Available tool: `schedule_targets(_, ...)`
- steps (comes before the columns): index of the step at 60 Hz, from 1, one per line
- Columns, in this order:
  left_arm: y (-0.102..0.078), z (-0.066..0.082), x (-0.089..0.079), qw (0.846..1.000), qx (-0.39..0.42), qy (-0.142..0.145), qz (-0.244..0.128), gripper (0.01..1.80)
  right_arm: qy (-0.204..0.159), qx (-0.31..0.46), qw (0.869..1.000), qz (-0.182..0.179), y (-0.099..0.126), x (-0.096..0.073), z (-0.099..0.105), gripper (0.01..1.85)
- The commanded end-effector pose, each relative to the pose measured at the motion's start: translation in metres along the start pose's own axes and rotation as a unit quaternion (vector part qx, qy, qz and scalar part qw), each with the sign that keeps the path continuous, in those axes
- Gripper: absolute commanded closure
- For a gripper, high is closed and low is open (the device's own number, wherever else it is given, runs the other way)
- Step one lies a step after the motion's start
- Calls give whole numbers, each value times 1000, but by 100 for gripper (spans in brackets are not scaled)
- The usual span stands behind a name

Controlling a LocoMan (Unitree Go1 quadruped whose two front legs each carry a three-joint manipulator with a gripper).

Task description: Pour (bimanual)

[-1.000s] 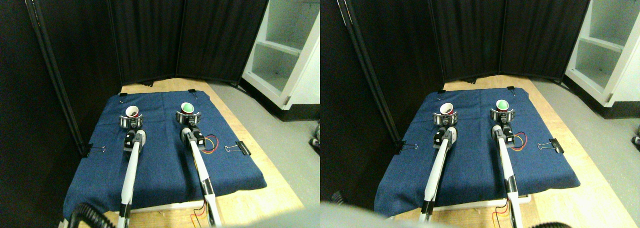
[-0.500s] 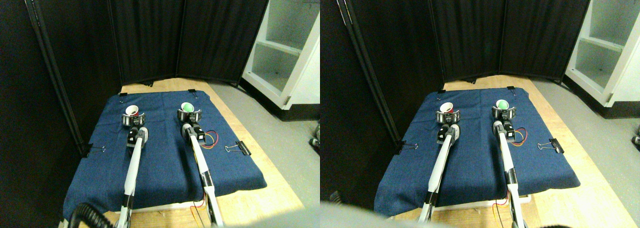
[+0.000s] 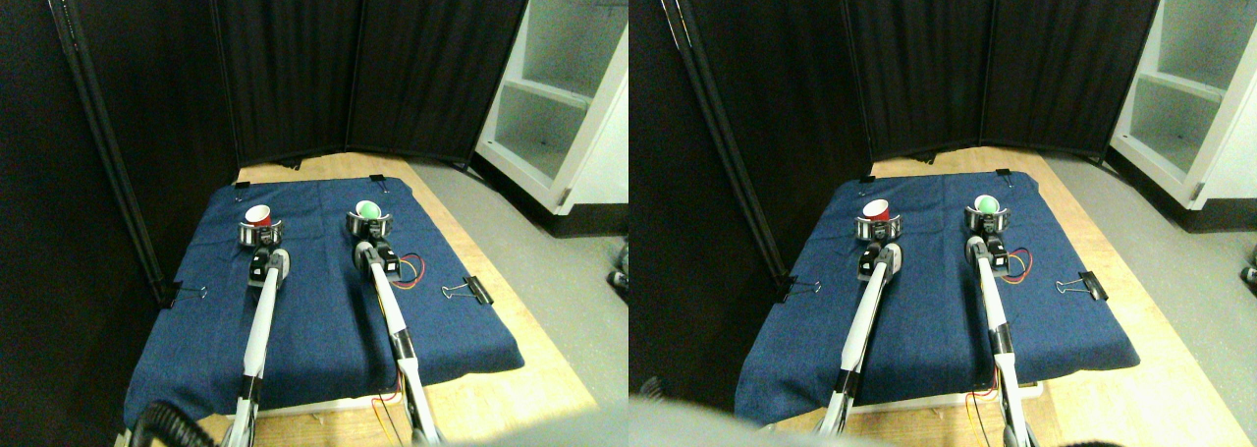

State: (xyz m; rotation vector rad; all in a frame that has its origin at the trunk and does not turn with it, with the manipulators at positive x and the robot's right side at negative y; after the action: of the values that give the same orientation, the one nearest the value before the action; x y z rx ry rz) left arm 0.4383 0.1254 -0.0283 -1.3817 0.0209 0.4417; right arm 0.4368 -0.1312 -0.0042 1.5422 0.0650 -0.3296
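The left gripper [image 3: 260, 235] sits at the base of the red cup [image 3: 257, 216], apparently clamped around it, though the jaws are too small to read with certainty. The right gripper [image 3: 371, 226] sits likewise under the green cup [image 3: 368, 210]. Both cups stand upright, mouths up, long axes vertical, side by side and apart over the far part of the blue cloth [image 3: 324, 319] on the worktop. The red cup lies directly left of the green one, so pouring calls for closing that sideways gap.
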Motion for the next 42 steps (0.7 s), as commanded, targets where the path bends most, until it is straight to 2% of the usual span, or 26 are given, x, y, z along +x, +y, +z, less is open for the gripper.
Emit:
schedule_targets(1,0,-2,4,1000,1,-3,-2,71,-3,8,1000,7,1,5,-3,86)
schedule_targets(8,2,-1,7,1000,1,-5,-6,76,-6,4,1000,2,-1,6,-3,89)
schedule_targets(9,1,-2,5,1000,1,-6,-6,82,-5,4,1000,3,-1,7,-2,94)
schedule_targets(10,1,-2,4,1000,-2,-10,-7,89,-7,6,1000,4,-2,7,-2,107)
schedule_targets(11,1,-2,4,1000,-2,-10,-7,89,-7,6,1000,4,-2,7,-2,107)
schedule_targets(13,2,-1,6,1000,-1,-14,-11,108,-18,10,1000,2,-3,8,-2,119)
schedule_targets(15,2,-1,7,1000,-3,-23,-14,126,-23,-3,1000,4,-4,8,-2,123)
schedule_targets(17,1,-2,8,999,-17,-45,-19,148,-34,-10,999,2,-4,8,-2,135)
schedule_targets(20,0,-2,9,998,-19,-58,-18,148,-62,-16,998,4,-5,9,-2,151)
schedule_targets(24,0,-2,10,998,-9,-60,-23,148,-90,-3,996,1,-4,7,-5,153)
schedule_targets(32,0,-1,11,997,-6,-71,-30,148,-86,-29,996,5,-4,5,-5,153)
schedule_targets(42,-2,1,10,997,0,-66,-34,148,-78,-29,996,10,1,1,-9,153)
